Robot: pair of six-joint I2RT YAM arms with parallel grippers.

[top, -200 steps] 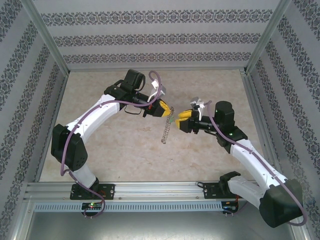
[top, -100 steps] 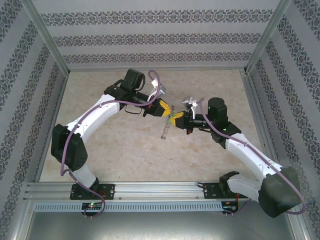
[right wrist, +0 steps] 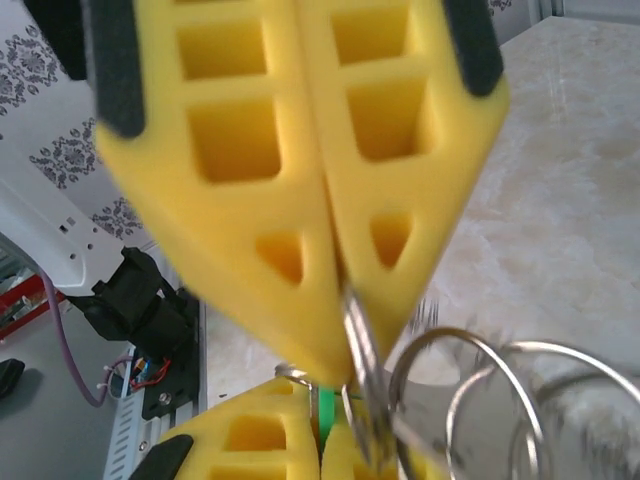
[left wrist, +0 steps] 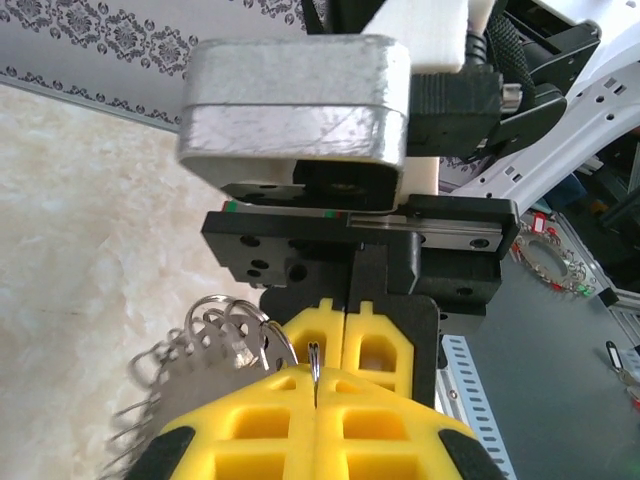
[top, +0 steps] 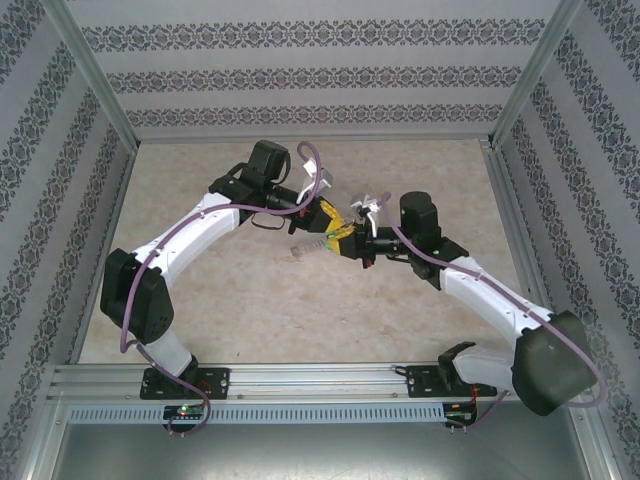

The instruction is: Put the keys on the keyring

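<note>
- The keyring [top: 308,248] hangs in the air over the middle of the bench [top: 250,310]. It stretches leftward from the spot where the two hands meet tip to tip, and none of it rests on the surface.
- The left hand is pressed together on the ring's thin wire, which runs out of its seam in its own wrist view. The small silvery loops [right wrist: 480,390] bunch just beside that grip. The likely reason is that the left hand steadies the ring so the wire makes a fixed target.
- The right hand is pressed together too. In the right wrist view a green sliver, which I take for the key [right wrist: 325,400], sits in its seam. In the left wrist view a thin silvery bit pokes from the left hand's seam. Whether the right hand nips the ring's wire as well, I cannot tell.
- The tips face each other, touching or nearly so, which brings the key to the wire right at the pinch. I judge this to be the threading step, in hand and not yet done.
- Both grips are on very thin metal, so a slight twist could slip the key free or let the ring swing.
</note>
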